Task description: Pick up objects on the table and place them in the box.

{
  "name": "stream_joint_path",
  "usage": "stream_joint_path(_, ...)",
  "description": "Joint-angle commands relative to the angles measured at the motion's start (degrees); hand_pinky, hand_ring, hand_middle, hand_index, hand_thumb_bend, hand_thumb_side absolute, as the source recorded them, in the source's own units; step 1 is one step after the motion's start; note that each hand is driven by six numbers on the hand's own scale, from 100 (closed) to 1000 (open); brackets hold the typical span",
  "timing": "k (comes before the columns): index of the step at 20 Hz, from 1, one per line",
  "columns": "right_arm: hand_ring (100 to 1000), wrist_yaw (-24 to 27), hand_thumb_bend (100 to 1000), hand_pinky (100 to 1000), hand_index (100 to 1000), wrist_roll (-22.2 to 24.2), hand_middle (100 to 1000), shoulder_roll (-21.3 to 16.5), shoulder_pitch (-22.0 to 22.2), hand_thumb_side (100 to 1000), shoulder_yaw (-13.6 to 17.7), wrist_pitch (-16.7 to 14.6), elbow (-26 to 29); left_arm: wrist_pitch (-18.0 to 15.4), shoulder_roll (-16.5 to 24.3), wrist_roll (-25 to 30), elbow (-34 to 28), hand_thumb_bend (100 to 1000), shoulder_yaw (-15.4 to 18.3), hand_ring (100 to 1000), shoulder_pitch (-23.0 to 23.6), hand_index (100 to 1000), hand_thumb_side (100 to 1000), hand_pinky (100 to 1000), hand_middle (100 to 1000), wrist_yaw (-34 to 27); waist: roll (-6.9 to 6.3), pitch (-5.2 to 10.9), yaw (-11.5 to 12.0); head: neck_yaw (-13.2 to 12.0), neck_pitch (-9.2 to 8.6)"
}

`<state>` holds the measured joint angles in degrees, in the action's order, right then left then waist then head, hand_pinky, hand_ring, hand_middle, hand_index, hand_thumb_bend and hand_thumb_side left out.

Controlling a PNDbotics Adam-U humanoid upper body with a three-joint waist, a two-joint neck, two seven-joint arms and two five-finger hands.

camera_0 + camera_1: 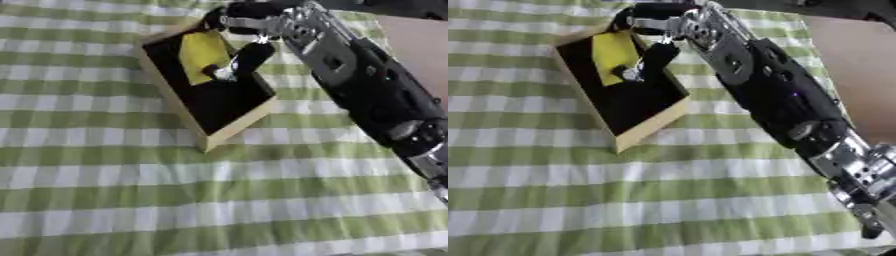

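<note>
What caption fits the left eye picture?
Robot's right hand reaches over a wooden box with a yellow object inside, on a green checked cloth.

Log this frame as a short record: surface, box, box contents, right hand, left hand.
surface: green and white checked cloth
box: shallow wooden box with a black inside, lying askew
box contents: yellow object at the far end
right hand: right hand reaches over the box, fingers down by the yellow object; whether they hold it cannot be told
left hand: not in view
</note>
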<state>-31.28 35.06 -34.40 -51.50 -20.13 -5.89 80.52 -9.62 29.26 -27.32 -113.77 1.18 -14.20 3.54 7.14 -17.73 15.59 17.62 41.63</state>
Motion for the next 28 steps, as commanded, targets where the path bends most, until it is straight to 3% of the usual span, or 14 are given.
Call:
stream_joint_path(1,908,-1.86,277,917,906,0.54,877,-0.91,-1.26,500,1.03,-0.42,1.14,-0.17,0.76,0.08,-0.83,817,0.28,708,-0.54,776,1000,641,633,-0.13,-0.61,1.17,-0.1,0.04,-0.22)
stream_joint_path(8,892,-1.0,251,913,896,0.33,862,-1.02,-1.15,489,2.42,0.26,3.94,-0.15,0.75,0.28,-0.83,813,0.3,709,-0.55,776,1000,642,633,-0.15,-0.86,1.46,-0.4,-0.1,-0.03)
stream_joint_path(10,898,-0.08,254,915,900,0.41,866,-1.4,-1.13,522,3.08,0.61,5.46,-0.12,0.77,0.33,-0.83,814,0.34,710,-0.55,776,1000,643,634,-0.13,-0.93,1.6,-0.56,-0.2,-0.03)
stream_joint_path(12,910,0.08,303,920,913,1.14,871,-1.86,-1.11,630,3.64,0.78,6.9,-0.12,0.81,0.39,-0.83,814,0.35,710,-0.56,777,1000,643,634,-0.13,-0.98,1.76,-0.74,-0.27,-0.01)
stream_joint_path(16,916,-0.29,354,924,926,2.07,876,-2.34,-0.95,713,4.69,0.91,8.76,-0.13,0.81,0.49,-0.83,814,0.32,710,-0.55,777,1000,643,634,-0.16,-1.1,1.97,-1.01,-0.33,0.02)
stream_joint_path(20,918,-0.59,352,925,929,3.49,880,-2.46,-0.74,637,4.09,0.61,8.63,-0.17,0.84,0.52,-0.83,813,0.29,710,-0.65,777,1000,644,634,-0.2,-1.12,2.05,-1.05,-0.27,0.07)
stream_joint_path(23,916,-0.97,304,926,928,5.15,876,-2.1,-0.65,475,3.04,0.02,7.57,-0.21,0.75,0.66,-0.83,815,0.18,710,-0.82,777,1000,643,634,-0.27,-1.13,1.96,-0.87,-0.14,0.07)
stream_joint_path(28,894,0.02,264,919,916,3.88,857,-1.62,-0.45,514,4.09,0.28,7.66,-0.18,0.77,0.58,-0.83,812,0.29,710,-0.75,776,1000,642,634,-0.28,-1.1,1.78,-0.83,-0.43,0.33)
